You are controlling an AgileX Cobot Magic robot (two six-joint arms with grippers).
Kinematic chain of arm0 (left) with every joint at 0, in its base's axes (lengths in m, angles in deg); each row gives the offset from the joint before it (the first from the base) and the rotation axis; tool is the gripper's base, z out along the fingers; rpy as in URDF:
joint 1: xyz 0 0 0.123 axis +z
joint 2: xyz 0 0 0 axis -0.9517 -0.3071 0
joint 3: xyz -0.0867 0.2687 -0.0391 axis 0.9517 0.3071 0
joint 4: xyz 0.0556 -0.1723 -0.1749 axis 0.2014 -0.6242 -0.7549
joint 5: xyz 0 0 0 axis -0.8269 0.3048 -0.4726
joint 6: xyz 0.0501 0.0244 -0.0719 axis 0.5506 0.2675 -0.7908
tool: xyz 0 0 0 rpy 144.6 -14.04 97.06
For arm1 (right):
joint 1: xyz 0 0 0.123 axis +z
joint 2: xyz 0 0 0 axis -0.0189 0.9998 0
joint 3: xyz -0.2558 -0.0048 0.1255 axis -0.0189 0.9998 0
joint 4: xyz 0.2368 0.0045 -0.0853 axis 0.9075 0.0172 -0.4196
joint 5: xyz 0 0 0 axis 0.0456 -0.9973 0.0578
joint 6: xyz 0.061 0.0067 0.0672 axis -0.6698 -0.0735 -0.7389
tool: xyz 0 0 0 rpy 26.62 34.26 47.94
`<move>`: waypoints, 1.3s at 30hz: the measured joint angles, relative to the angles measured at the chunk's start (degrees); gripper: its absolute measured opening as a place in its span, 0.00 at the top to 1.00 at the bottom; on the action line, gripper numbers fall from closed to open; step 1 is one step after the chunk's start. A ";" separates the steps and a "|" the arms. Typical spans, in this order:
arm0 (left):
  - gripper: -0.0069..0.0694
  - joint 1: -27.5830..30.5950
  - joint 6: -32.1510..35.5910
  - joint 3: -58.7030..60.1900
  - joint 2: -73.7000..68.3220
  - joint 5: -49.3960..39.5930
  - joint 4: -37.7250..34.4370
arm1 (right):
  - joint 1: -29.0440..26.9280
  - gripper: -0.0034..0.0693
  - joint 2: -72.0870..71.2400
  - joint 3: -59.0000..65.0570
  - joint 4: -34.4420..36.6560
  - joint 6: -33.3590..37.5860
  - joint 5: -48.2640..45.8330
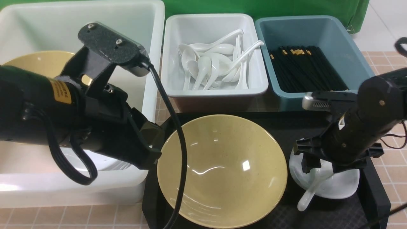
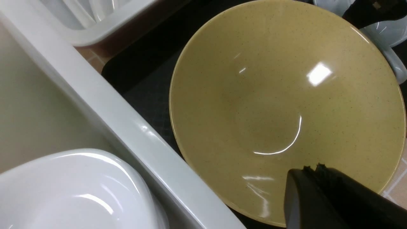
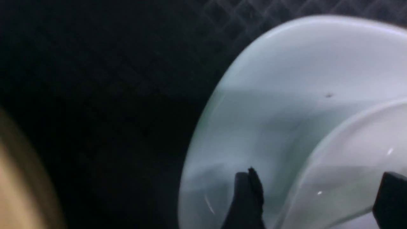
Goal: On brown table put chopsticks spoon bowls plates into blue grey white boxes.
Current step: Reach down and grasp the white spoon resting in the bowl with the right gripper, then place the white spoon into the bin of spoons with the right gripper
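Robot lab: green backdrop, tiled table.

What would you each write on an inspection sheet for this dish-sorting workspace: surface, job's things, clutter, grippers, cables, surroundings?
Surface: brown tiled table, black tray at the front.
Job's things: yellow bowl and white plate with a spoon on the tray; second bowl and stacked plates in the white tub; spoons in the grey box; chopsticks in the blue box.
Clutter: nothing seen.
Grippers: left gripper shut by the yellow bowl's rim; right gripper open astride the spoon.
Cables: black cable hangs from the left arm across the yellow bowl.
Surroundings: green cloth behind the boxes; pale floor beyond.
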 joint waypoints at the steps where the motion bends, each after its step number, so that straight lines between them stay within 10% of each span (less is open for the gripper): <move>1: 0.91 0.00 0.00 0.00 0.00 0.00 0.00 | 0.00 0.21 0.18 -0.18 0.00 0.14 -0.46; 12: 0.91 0.00 0.23 0.00 0.00 -0.04 0.00 | 0.00 0.25 3.94 -2.93 0.00 4.46 -2.86; 21: 0.91 0.00 0.23 0.00 0.00 -0.04 0.00 | 0.00 0.82 4.65 -5.07 0.12 7.14 -3.72; 32: 0.91 1.43 -4.21 0.94 -0.21 0.12 4.55 | 2.37 0.83 -3.80 -7.50 0.13 15.11 -5.54; 39: 0.91 13.84 -4.73 -4.06 -8.53 2.27 1.00 | 5.04 0.83 -2.91 -26.31 2.26 20.74 -2.56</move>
